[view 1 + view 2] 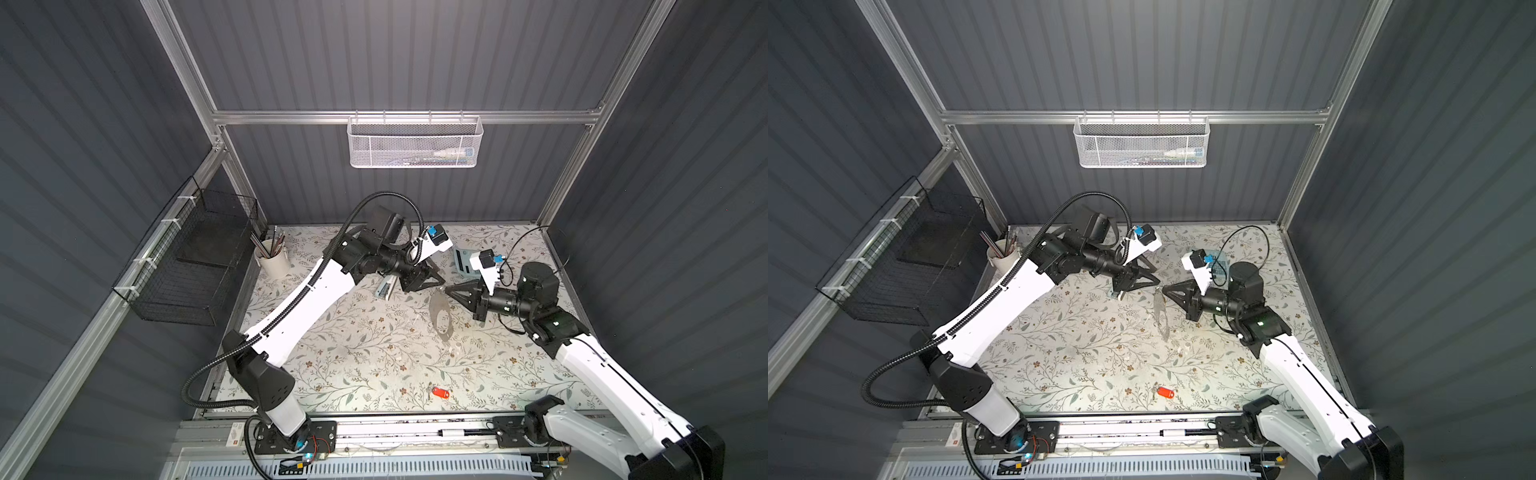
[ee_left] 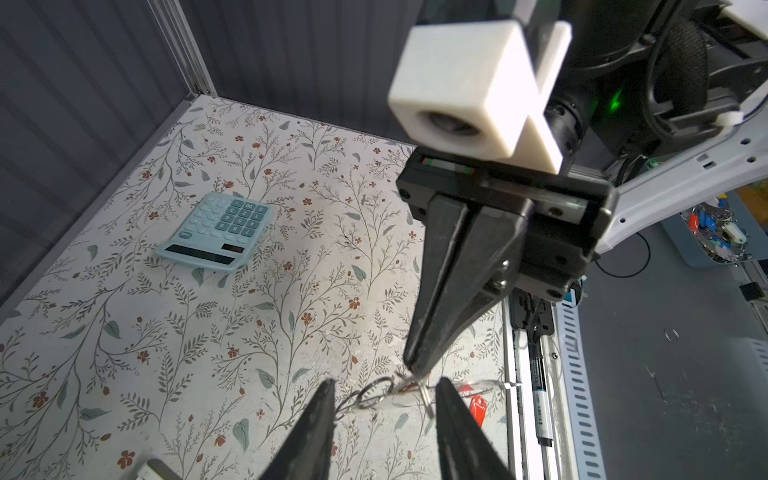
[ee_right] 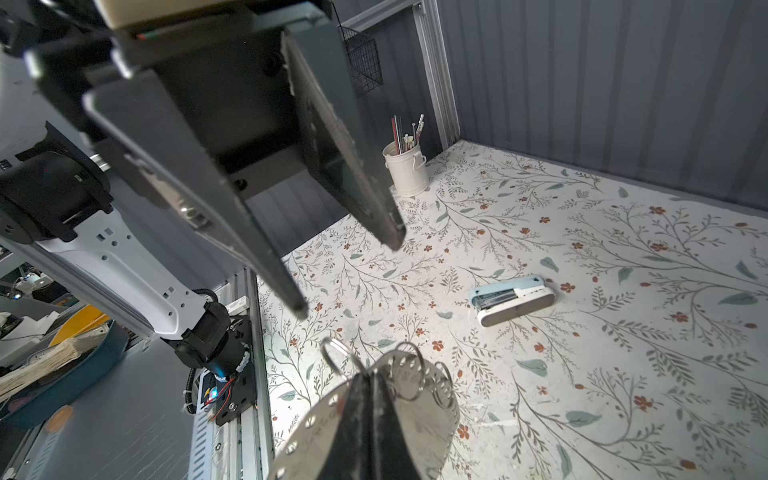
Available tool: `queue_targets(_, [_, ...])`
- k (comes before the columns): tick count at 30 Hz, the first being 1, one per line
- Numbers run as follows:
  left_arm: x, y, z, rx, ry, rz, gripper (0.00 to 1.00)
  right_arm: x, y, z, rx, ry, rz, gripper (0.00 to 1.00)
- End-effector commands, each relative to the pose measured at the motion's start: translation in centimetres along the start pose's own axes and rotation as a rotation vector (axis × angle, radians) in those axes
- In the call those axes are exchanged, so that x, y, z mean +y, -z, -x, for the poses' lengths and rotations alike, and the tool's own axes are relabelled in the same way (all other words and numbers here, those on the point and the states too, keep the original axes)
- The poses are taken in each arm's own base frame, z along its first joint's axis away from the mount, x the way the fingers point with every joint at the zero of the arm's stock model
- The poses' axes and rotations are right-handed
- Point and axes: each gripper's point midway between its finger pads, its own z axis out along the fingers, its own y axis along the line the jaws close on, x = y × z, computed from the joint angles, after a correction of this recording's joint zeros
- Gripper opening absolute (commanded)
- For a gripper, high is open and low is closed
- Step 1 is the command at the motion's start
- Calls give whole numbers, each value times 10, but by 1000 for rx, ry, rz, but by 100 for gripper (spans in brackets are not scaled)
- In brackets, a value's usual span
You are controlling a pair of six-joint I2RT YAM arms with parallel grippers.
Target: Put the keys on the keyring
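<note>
At the near edge of the table, close to the front rail, one red key lies loose and alone, well apart from both arms. By my judgement this key is not yet on the ring, so at least that part of the work is left.

Further in, above the middle of the table, the right gripper is closed tight on the rim of the keyring and holds it up in the air. In the right wrist view the plate carries several small split rings on its rim. The left gripper stands just beside that rim with its jaws partly apart. The rings are between its fingers, but it grips nothing that I can see.

The second key I cannot find for sure. A small red spot near the rings in the left wrist view is too small to name.

Farther back lie a stapler and a calculator, then a pencil cup in the far corner. The left arm partly covers the stapler in both top views.
</note>
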Motion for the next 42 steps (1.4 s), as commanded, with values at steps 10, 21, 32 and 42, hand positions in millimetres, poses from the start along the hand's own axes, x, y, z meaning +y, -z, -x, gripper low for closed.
queue_targets(10, [-2, -21, -19, 183, 101, 2, 34, 3, 1, 13, -24, 38, -8, 0])
queue_targets(21, [1, -29, -30, 226, 115, -1, 18, 2, 0, 12, -28, 36, -5, 0])
queue_targets(32, [4, -31, -29, 204, 115, 15, 0, 2, 0, 14, -37, 38, -12, 0])
queue_targets(42, [2, -23, 2, -81, 37, 57, 0, -33, 27, 22, -171, -79, -155, 34])
